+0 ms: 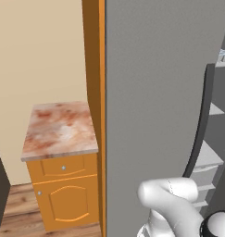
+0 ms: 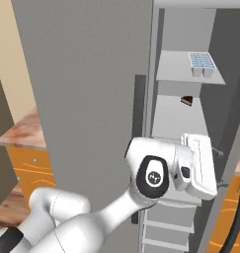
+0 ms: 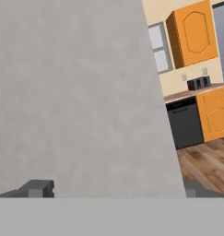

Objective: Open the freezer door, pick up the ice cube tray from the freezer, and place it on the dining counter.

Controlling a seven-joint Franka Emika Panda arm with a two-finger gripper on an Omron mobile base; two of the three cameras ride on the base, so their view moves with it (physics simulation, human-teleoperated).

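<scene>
gripper (image 3: 114,188): jaws spread wide, empty | fingertips (image 3: 38,188) close before grey freezer door (image 3: 76,92) | ice cube tray (image 2: 202,61): on upper freezer shelf (image 2: 176,69)

Flat, even rendered light with soft shading, no glare or hard shadows; all views are slightly soft and low-resolution.

no legible text, no labels, no brand names, no numbers, no signs anywhere
</scene>
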